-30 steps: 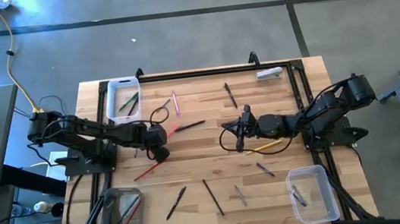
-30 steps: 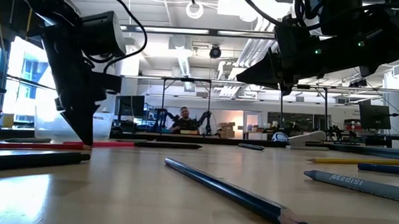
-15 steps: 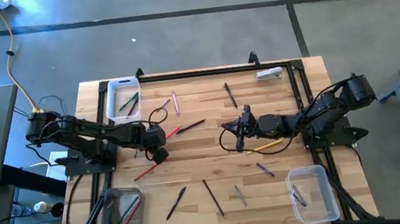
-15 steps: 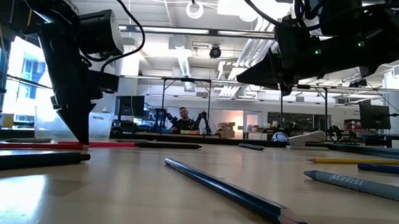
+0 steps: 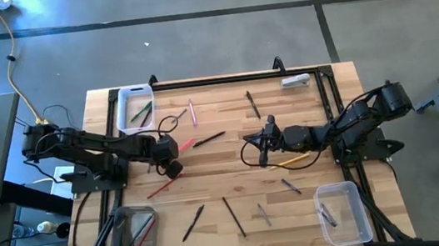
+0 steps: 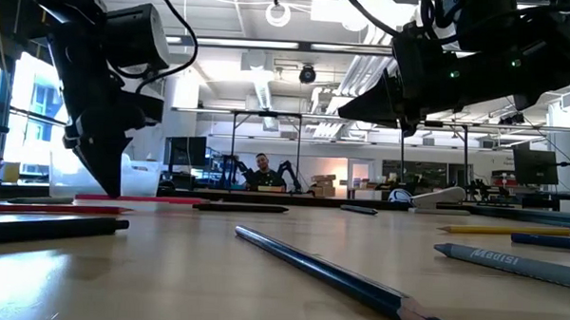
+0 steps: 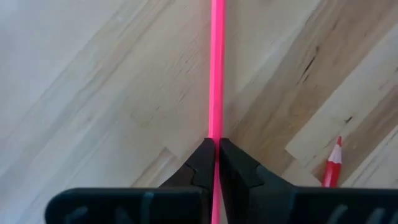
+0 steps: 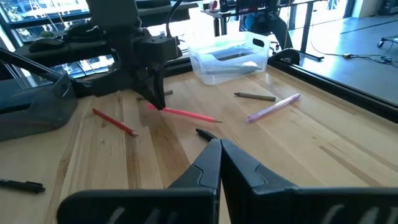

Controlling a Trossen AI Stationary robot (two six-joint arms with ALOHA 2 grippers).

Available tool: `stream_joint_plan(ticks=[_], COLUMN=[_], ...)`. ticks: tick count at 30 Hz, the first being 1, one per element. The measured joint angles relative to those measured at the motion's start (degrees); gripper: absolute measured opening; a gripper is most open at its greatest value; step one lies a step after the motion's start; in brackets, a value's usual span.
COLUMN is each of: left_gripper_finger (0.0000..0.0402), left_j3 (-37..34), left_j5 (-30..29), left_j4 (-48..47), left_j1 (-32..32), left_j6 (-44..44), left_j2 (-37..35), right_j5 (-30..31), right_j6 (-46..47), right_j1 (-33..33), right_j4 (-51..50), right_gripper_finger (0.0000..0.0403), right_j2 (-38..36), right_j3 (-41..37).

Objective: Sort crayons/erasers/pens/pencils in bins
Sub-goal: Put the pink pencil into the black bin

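My left gripper (image 5: 174,149) is at the table's left middle, shut on a thin pink stick (image 7: 216,74), which also shows in the high view (image 5: 189,143) and the low view (image 6: 141,199). My right gripper (image 5: 257,143) hangs above the table's middle, shut and empty; its fingertips meet in the right wrist view (image 8: 219,144). A white-rimmed bin (image 5: 135,108) stands at the far left with sticks in it. A grey-tinted bin (image 5: 132,234) stands at the near left, a clear bin (image 5: 341,213) at the near right. Other sticks lie scattered flat on the wood. My left gripper pinches the pink stick between its two fingertips (image 7: 205,158), near one end (image 8: 163,109). The fingers come from above, pointing down. The stick lies about level and a little clear of the table, its long free part (image 8: 199,116) reaching toward the table's right.
A red pencil (image 5: 160,187) lies near the left gripper and a black pen (image 5: 209,138) just to its right. A yellow pencil (image 5: 295,160) lies under the right arm. A blue pencil (image 6: 338,276) lies close to the low camera. A black rail (image 5: 222,78) frames the table.
My left gripper has risen a little and gone slightly toward the table's left edge, now shut on the pink stick. The stick has come off the table and now hangs about level just above it.
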Motion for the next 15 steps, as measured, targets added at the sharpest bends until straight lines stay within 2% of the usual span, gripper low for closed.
stream_joint_plan(ticks=[5,12,15], left_gripper_finger=[0.0004,0.0006,0.0018], left_j3=[0.04,0.20,0.19], left_j5=[1.85,0.75,0.75], left_j4=[-0.39,-0.08,0.00], left_j1=[-0.04,-0.61,-0.61], left_j6=[-1.26,-2.94,-2.96], left_j2=[0.94,2.78,2.71], right_j5=[0.00,-0.01,0.00], right_j6=[-0.13,-0.29,-0.35], right_j1=[0.00,-0.02,-0.01], right_j4=[-0.10,-0.37,-0.37], right_gripper_finger=[0.0000,0.0000,0.0000], right_j2=[0.00,0.00,0.00], right_j3=[0.00,0.00,0.00])
